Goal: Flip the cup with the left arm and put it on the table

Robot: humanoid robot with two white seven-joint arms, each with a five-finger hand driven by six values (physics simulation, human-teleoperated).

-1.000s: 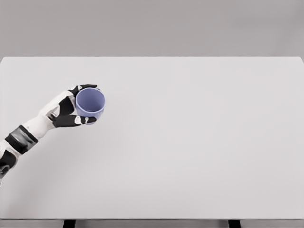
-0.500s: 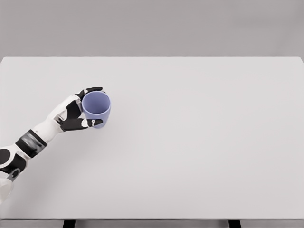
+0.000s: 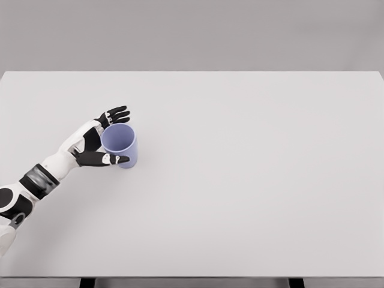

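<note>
A blue-violet cup [image 3: 119,144] stands upright on the white table [image 3: 252,180] at the left, its mouth facing up. My left hand [image 3: 125,136] sits beside it on the cup's left, arm coming in from the lower left. Its fingers [image 3: 117,114] are spread and lifted off the far side of the rim. The thumb [image 3: 113,159] lies along the near side of the cup, and I cannot tell whether it touches. The right arm is out of view.
The table's far edge [image 3: 192,72] runs behind the cup, with a plain grey wall beyond it. The table's front edge [image 3: 192,276] lies at the bottom of the view.
The cup has come slightly down and toward me and now stands on the table. My left hand's fingers have spread off its rim.
</note>
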